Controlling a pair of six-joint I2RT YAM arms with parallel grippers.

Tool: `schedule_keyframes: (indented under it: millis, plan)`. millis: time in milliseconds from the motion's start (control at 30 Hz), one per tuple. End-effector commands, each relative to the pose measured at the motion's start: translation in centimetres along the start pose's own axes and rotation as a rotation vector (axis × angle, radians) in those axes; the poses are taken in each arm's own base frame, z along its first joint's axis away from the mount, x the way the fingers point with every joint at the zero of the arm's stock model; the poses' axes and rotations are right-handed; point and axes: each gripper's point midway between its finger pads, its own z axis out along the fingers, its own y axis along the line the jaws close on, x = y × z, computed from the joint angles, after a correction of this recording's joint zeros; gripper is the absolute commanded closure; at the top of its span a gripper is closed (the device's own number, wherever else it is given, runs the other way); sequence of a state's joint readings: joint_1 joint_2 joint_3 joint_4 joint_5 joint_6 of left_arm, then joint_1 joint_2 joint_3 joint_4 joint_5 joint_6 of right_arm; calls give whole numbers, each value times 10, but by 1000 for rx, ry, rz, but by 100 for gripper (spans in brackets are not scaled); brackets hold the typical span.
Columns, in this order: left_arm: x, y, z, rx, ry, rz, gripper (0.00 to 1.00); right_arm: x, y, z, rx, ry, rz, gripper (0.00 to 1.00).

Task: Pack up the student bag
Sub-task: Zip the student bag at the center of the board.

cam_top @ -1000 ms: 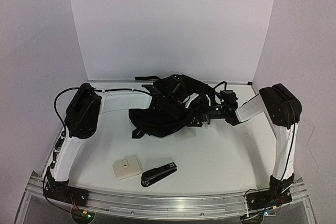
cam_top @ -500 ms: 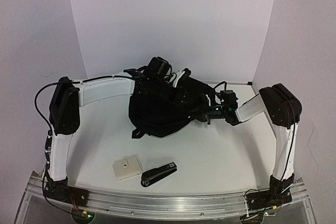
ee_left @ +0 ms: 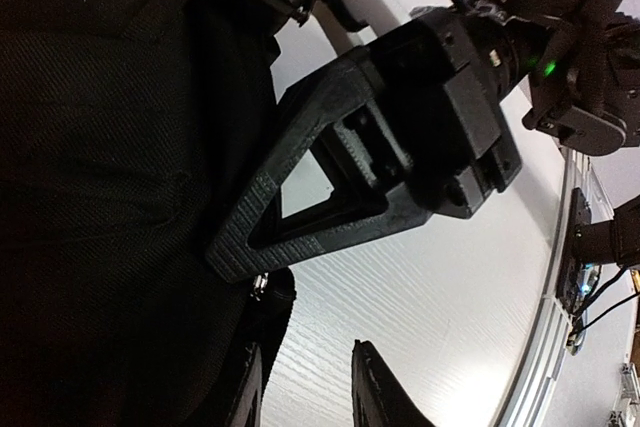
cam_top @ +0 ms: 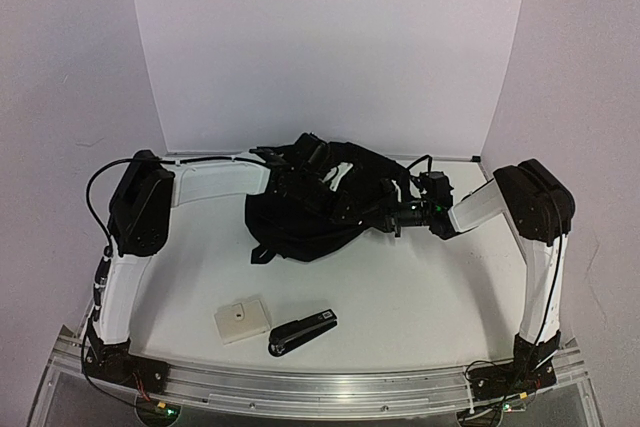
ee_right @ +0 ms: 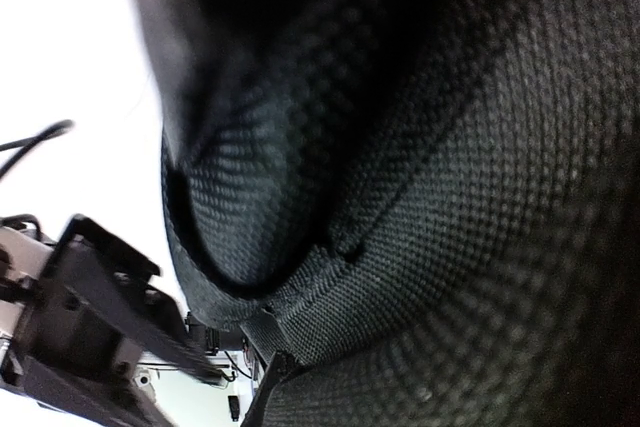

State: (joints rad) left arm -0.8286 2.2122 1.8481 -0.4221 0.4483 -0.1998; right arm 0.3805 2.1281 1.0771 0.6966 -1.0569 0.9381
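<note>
Right now the student bag (cam_top: 300,222) lies slumped on the white table (cam_top: 430,287), a black heap of woven fabric with an arm reaching into it from each side. At the bag's right side the right end effector (cam_top: 378,215) meets the fabric. The left wrist view shows one of its black triangular fingers (ee_left: 320,239) laid against the cloth while its partner is hidden behind a fold, so it reads as pinching the bag's edge. A small green light (ee_left: 546,67) glows on the wrist behind that finger. From the right wrist camera the bag's coarse weave fills nearly the whole view, with a stitched seam (ee_right: 290,292) curving around a dark hollow in the fabric. At the bag's top the left end effector (ee_left: 306,372) has its two fingers spread. Bare table shows in the gap between them, and the bag's cloth lies just beside one finger. A small metal fitting (ee_left: 262,289) hangs at the bag's edge just above that finger. Nearer the arm bases than the bag, and well apart from it, a black stapler (cam_top: 302,331) lies on the table, with a flat white square box (cam_top: 241,319) just beside it.
</note>
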Motion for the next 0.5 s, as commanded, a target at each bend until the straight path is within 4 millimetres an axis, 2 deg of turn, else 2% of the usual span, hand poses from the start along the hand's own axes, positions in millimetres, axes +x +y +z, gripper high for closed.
schedule_keyframes:
  millis: [0, 467]
  plan:
    - [-5, 2, 8, 12, -12, 31, 68, 4, 16, 5, -57, 27, -26, 100]
    - [-21, 9, 20, -11, -33, 16, 65, 4, 14, 5, -56, 20, -21, 100]
